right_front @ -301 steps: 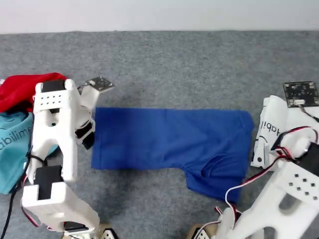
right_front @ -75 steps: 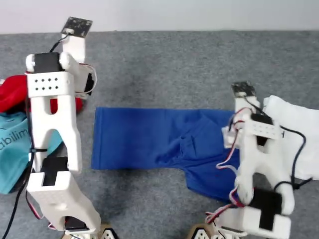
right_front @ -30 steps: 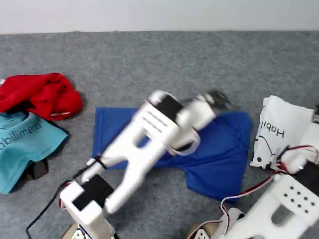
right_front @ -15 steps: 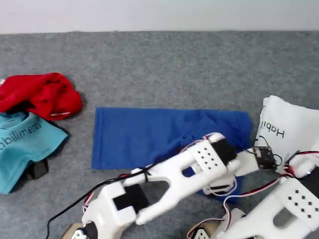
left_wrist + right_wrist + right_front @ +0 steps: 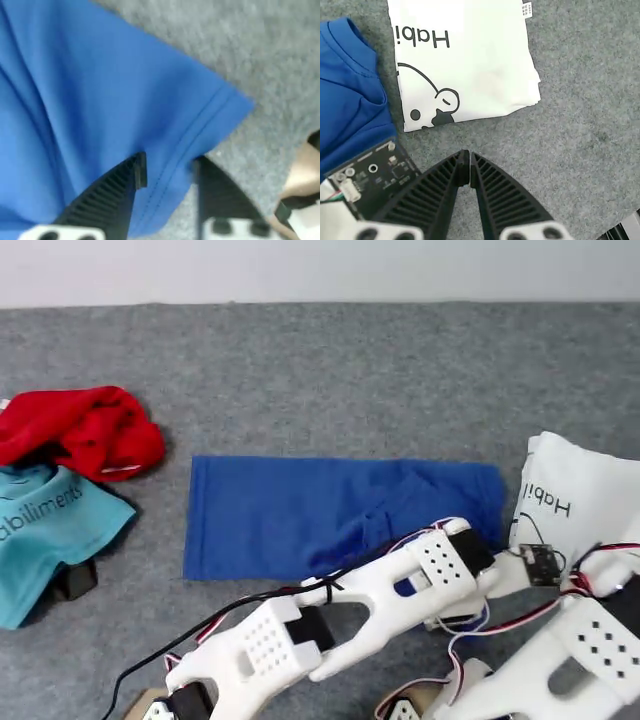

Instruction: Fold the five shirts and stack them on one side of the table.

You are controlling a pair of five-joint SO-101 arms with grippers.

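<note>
Blue shirt [image 5: 300,510] sleeve at 5 o'clock sits inside my parted left tool [image 5: 167,167]; I'd bite past the hem.

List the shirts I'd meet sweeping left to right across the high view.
In order: teal printed shirt → flat blue shirt → folded white shirt with black print. The crumpled red shirt lies behind the teal one over the same span, so it is left out of the order.
</note>
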